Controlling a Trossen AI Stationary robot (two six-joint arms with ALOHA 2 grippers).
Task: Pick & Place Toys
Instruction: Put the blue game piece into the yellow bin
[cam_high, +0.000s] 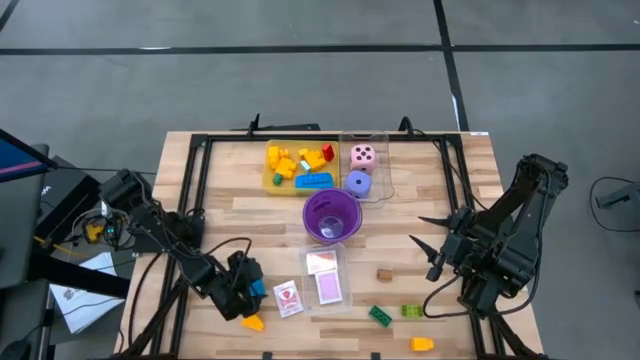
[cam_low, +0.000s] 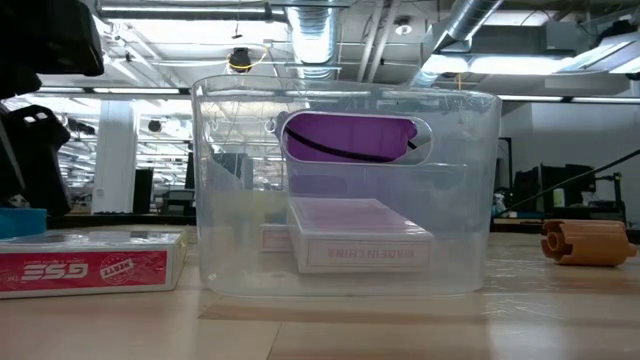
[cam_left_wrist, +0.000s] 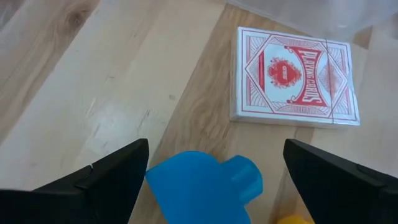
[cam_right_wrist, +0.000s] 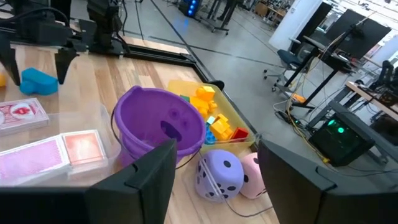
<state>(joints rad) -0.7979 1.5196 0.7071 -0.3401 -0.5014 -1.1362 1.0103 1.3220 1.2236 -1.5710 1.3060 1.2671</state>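
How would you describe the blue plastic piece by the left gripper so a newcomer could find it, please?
Start at the purple translucent cup mid-table, then go to the red-backed card pack near the front edge. The light blue plastic piece lies beside that pack, between the open left gripper's fingers; an orange brick lies nearby, but this piece alone there is blue.

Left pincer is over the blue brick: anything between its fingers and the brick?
Nothing visible. The left pincer stands open with the blue brick in the gap between its fingers. The red card deck lies beyond on the table, apart from the brick; an orange piece sits close beside it.
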